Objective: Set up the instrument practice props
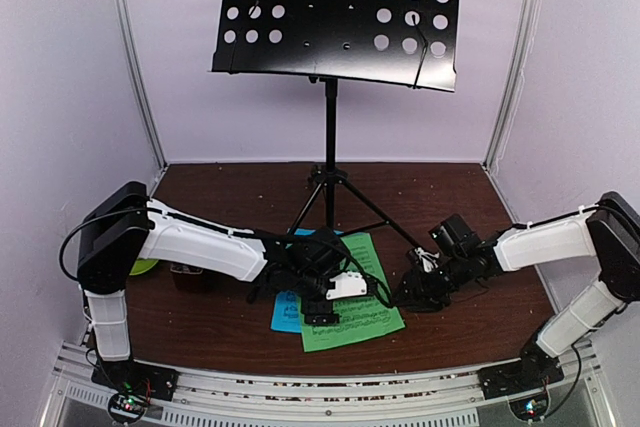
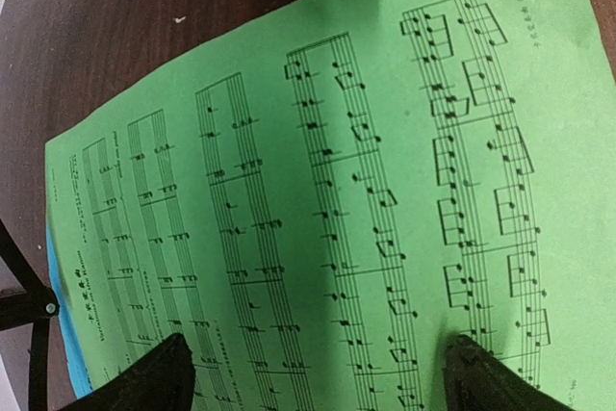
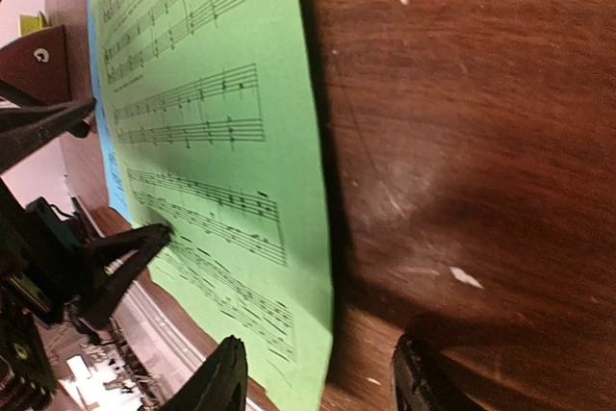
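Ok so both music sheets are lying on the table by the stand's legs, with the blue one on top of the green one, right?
Not quite: the green sheet lies on top of the blue sheet, which peeks out along its left edge in the top external view. Both do lie on the table by the legs of the music stand.

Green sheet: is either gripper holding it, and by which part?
Neither. Left gripper hangs open over the green sheet; right gripper stands open astride its edge.
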`<state>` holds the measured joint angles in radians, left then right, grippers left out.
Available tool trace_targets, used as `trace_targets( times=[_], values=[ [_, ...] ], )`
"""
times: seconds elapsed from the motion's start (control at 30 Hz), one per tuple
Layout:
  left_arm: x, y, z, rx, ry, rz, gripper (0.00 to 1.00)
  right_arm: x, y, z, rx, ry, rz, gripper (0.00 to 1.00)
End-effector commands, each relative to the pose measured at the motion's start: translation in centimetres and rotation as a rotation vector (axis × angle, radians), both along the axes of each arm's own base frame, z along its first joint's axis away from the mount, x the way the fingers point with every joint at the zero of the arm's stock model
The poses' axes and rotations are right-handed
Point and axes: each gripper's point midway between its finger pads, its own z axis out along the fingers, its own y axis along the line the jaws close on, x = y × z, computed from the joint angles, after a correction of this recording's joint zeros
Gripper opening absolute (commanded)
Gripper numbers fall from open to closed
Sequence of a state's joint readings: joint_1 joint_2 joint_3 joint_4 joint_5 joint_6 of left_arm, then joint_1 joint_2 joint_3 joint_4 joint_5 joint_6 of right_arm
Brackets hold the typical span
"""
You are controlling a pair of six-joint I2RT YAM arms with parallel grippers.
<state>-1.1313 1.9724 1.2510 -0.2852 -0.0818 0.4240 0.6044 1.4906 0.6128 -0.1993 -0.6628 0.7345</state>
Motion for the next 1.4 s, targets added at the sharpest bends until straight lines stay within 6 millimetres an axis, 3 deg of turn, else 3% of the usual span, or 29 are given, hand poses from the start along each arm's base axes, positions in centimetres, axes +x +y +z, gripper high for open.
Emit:
trace_targets(
  times=[0.0, 0.1, 0.23, 0.47, 0.8, 1.1, 1.37],
  values=[
    [0.2, -0.5, -0.5, -0.021, 0.030, 0.026, 0.93, 0.2, 1.2, -1.1, 0.028, 0.058, -0.021, 0.50],
    [0.2, -0.7, -0.5, -0.026, 0.034, 0.027, 0.93, 0.6, 2.0, -1.6, 0.037, 0.069, -0.016, 0.45],
    [0.2, -0.7, -0.4, -0.036, 0.038, 0.032, 0.93, 1.6, 3.0, -0.5, 0.064, 0.033, -0.015, 0.33],
    [0.5, -0.2, 0.4, -0.062, 0.026, 0.067, 0.93, 1.5, 2.5, -0.6, 0.035, 0.018, -0.024, 0.00],
    [0.4, 2.5, 5.4, -0.196, 0.058, 0.195, 0.98, 0.4, -0.3, 4.8, 0.026, -0.283, 0.045, 0.00],
    [2.3, 4.8, 11.4, -0.413, 0.067, 0.327, 0.98, -2.7, -1.4, 8.0, -0.157, -0.505, 0.315, 0.00],
    [3.9, 6.2, 14.1, -0.502, 0.061, 0.385, 0.98, -5.1, -1.8, 9.6, -0.236, -0.606, 0.477, 0.00]
  ],
)
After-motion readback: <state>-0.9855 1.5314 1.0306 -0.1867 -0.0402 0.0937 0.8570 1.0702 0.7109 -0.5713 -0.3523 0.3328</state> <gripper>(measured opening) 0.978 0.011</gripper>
